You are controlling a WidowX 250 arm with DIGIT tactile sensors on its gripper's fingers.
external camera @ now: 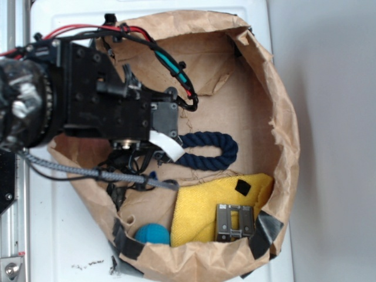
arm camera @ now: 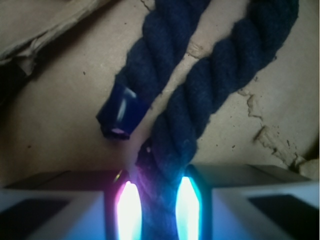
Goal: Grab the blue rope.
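**Gripper closed on the rope's end**

The blue rope (external camera: 208, 150) lies folded in a loop on the floor of the paper bag (external camera: 285, 117), just above the yellow cloth (external camera: 214, 205). The gripper (arm camera: 156, 200) has its two fingers pressed against one strand of the rope, which runs between their glowing pads. The other strand's capped end (arm camera: 119, 116) lies free just left of it. A teal ball (external camera: 154, 234) sits left of the cloth, and a metal buckle (external camera: 235, 223) rests on the cloth.

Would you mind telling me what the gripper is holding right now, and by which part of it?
The gripper is closed on the blue rope, pinching one of its two strands near that strand's end; the other strand's capped end lies free beside it.
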